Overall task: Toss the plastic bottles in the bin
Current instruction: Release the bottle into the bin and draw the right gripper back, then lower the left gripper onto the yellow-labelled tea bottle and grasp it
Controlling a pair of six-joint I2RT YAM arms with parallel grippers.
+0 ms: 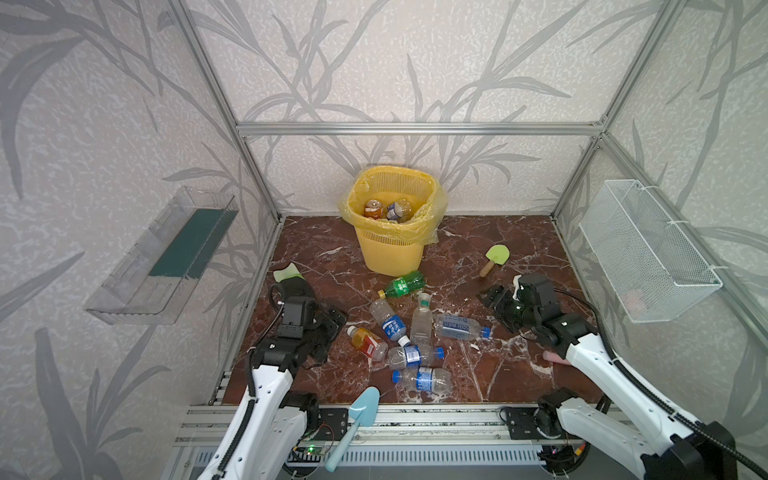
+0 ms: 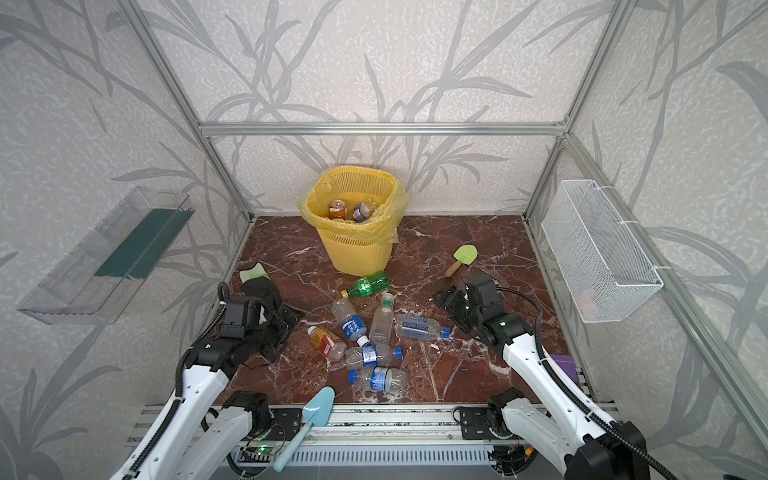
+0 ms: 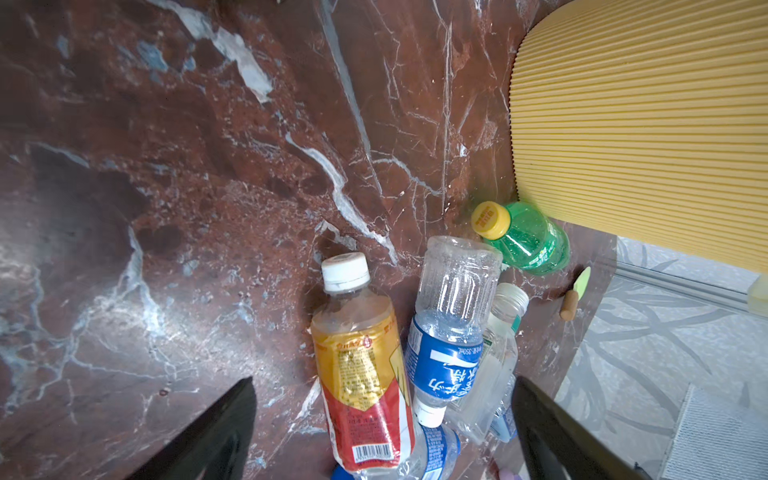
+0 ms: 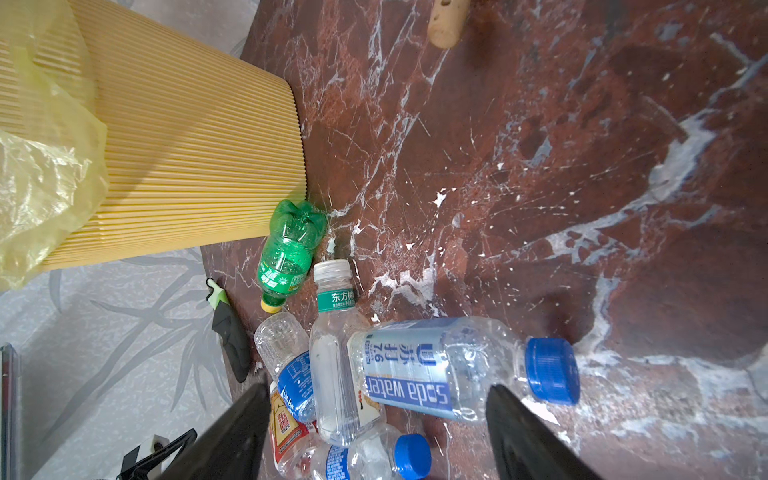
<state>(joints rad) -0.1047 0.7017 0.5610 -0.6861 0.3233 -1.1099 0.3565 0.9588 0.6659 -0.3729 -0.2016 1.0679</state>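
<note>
Bottles [image 1: 422, 320] lie in a loose heap on the marble floor [image 1: 478, 374], in front of the bin [image 1: 390, 253] and between the two grippers. Seven are out on the floor in both top views. At least two more [image 1: 384, 209] are inside the bin, which stands by the back wall.

The green bottle [image 1: 404, 284] lies just beside the bin's base.

The left gripper [image 1: 332, 323] hangs left of the heap, jaws spread wide with nothing between them. In its wrist view the orange-label bottle [image 3: 361, 374] and a blue-label bottle [image 3: 449, 336] lie side by side, touching. They are in line with the gap between the fingers [image 3: 216, 432], and the orange one's white cap points away from the gripper.

The right gripper [image 1: 494, 299] hangs right of the heap and apart from it, jaws also parted and empty. In its wrist view the soda-water bottle [image 4: 415, 370] lies crosswise ahead of the gap, its blue cap near one finger [image 4: 532, 436]. It rests against a clear bottle with a green band [image 4: 334, 374].

Whether either gripper touches the floor I cannot tell.

The paddle [image 1: 496, 257] lies beyond the right gripper. The shovel [image 1: 359, 413] lies at the front edge near the heap. Neither touches a bottle.
</note>
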